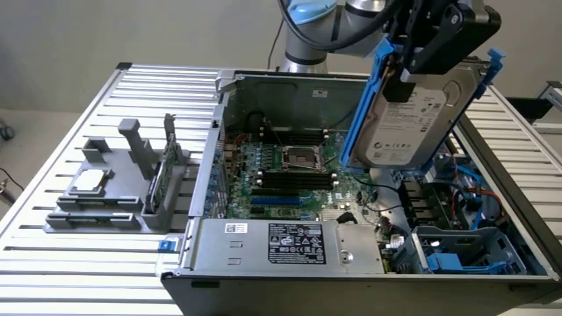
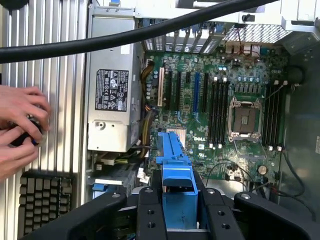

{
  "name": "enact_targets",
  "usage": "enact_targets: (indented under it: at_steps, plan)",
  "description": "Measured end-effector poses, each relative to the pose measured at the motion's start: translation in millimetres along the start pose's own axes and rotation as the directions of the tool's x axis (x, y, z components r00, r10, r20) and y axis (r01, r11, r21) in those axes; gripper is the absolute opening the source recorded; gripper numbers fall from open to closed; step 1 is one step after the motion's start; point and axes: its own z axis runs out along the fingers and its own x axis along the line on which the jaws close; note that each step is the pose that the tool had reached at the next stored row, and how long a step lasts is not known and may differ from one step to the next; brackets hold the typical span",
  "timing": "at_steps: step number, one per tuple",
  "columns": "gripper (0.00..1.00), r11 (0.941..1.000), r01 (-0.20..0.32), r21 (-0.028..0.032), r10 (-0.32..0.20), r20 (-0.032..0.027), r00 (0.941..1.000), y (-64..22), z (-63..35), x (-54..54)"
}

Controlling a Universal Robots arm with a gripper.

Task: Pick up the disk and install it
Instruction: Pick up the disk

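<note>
The disk [image 1: 411, 128], a silver-grey hard drive with a white label in a blue plastic carrier, hangs tilted on edge above the right side of the open computer case [image 1: 226, 125]. My gripper [image 1: 406, 78] is shut on its upper part. In the wrist view the blue carrier [image 2: 176, 167] sticks out between my two black fingers [image 2: 150, 215], and my gripper [image 2: 181, 212] looks down over the motherboard [image 2: 220, 100].
Inside the case lie the motherboard [image 1: 294, 168], the power supply [image 1: 294, 245] and a drive bay with blue parts [image 1: 457, 253]. A grey fixture [image 1: 110, 197] at the exterior view's left holds a silver chip [image 1: 92, 181] and a green card [image 1: 163, 174]. A person's hands [image 2: 20, 127], a keyboard [image 2: 42, 200] and a black cable [image 2: 125, 37] are near.
</note>
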Motion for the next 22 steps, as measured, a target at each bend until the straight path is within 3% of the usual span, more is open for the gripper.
enact_targets:
  at_steps: [13,16,22]
  plan:
    - [0.33,1.0,0.0,-0.004,0.0,0.0004,1.0,-6.0,0.4,45.6]
    - [0.33,1.0,0.0,-0.005,0.0,0.0003,1.0,-14.9,0.0,52.3]
    - [0.33,1.0,0.0,-0.0067,0.0,0.0005,1.0,-40.7,-1.0,62.8]
